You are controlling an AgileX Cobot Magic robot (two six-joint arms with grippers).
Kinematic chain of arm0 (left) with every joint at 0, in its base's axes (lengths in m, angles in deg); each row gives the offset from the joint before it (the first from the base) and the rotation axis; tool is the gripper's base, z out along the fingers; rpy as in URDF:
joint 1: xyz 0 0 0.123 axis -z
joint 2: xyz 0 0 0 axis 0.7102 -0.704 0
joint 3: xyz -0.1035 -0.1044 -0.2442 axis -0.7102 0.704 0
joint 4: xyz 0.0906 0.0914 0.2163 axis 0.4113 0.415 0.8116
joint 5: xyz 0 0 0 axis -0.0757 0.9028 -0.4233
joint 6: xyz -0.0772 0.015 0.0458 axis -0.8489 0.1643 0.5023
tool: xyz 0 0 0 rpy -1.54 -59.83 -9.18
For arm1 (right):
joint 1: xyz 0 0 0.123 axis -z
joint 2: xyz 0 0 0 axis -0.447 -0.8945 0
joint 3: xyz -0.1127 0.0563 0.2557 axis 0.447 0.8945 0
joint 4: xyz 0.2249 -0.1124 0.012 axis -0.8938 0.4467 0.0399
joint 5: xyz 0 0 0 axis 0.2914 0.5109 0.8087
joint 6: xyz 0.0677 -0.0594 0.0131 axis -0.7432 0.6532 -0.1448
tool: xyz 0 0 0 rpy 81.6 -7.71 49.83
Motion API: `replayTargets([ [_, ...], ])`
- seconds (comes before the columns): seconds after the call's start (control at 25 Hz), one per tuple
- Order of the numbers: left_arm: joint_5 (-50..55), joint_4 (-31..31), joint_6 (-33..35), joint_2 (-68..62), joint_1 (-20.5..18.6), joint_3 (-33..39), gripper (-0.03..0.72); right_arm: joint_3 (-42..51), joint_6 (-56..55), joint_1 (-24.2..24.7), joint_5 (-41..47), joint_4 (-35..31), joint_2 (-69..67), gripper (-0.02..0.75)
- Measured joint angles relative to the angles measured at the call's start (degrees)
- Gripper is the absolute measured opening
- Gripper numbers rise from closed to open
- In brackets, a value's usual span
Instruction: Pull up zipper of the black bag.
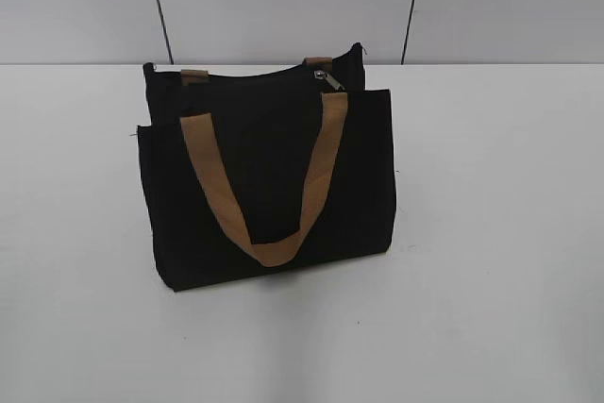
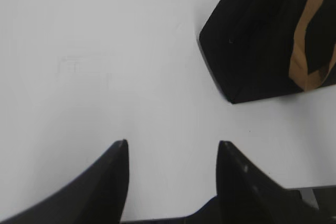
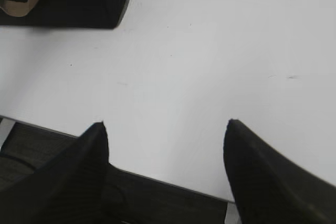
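Pretty flat, bright light overall; the black bag point(image 1: 269, 186) drops only a faint shadow just in front. Wrist views look soft, bag fabric detail crushed.

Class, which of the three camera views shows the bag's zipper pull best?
The exterior view: the zipper hangs at the top right of the black bag, by a strap end. Both wrist views catch only a bag corner with some tan strap, no zipper.

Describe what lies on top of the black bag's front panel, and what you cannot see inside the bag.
A tan handle strap hangs looped over the black bag front. The zipper sits at its top right. The bag's inside is hidden.
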Motion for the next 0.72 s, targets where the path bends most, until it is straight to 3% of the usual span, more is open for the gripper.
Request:
replayTargets([
  [0.72,-4.71,-1.03,3.4,0.0,0.0,2.69,0.403,1.32,1.85,0.0,-0.88,1.38,4.07,0.508],
])
